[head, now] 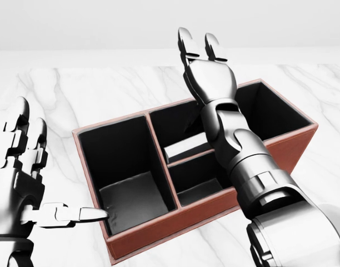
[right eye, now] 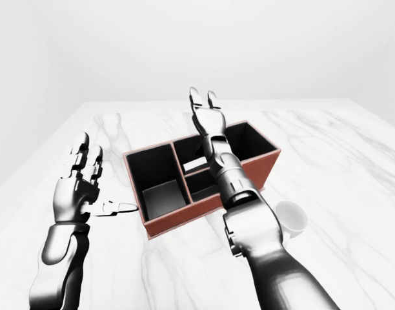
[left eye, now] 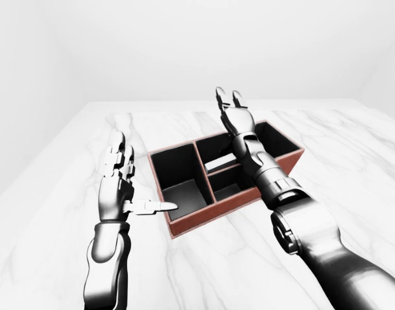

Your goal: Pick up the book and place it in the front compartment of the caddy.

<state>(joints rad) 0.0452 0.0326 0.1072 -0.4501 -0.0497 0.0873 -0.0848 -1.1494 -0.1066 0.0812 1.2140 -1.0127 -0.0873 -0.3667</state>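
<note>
Fingers of the right hand (head: 208,71) point straight up and stand spread, holding nothing; its palm faces away from the camera in the head view, and the forearm runs down from it to the lower right of that view, crossing over the caddy (head: 131,245). The hand hangs above the caddy's far wall, raised clear of it.

Below that hand and a little to its left, the book (head: 184,151) lies inside the middle far compartment, a pale slab leaning against the low divider that parts this compartment from the smaller one nearer the camera. The wrist hides the book's right end, so how it sits there cannot be told.

Well to the left of the right hand, the left hand (head: 20,167) is held upright with its back to the camera, its fingers stretched upward and slightly apart, empty. Its thumb (head: 75,213) sticks out sideways to the right, and the tip reaches the near left corner of the caddy's large left compartment; whether it touches the rim cannot be told.

The caddy is a reddish-brown box with black lining, standing skewed on a white marble table (left eye: 204,271). In the right-eye view a white cup (right eye: 292,217) sits on the table just beside the right forearm, below the right hand.
</note>
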